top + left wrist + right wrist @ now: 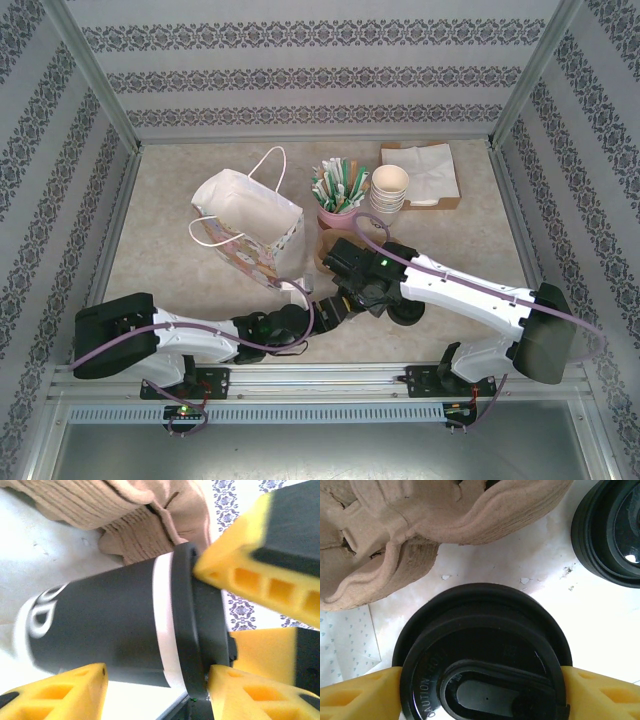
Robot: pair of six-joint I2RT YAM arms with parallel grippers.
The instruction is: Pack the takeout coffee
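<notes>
**Right gripper (482, 680) clamped on takeout coffee (480, 630)**

Its fingers (355, 697) pinch the lid from above, beside the pulp carrier (420, 530). Left gripper (157, 677), jaws apart, lies low at the cup's side. Both arms reach inward and meet.

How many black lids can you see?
2. One lid caps the takeout coffee, beside the cardboard carrier. The other lid lies loose on the table, to its right. Others may be hidden.

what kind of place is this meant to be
Likely a mock coffee takeout counter inside a robot test booth: stacked paper cups, a bunch of straws, and a lidded cup beside a pulp carrier.
</notes>
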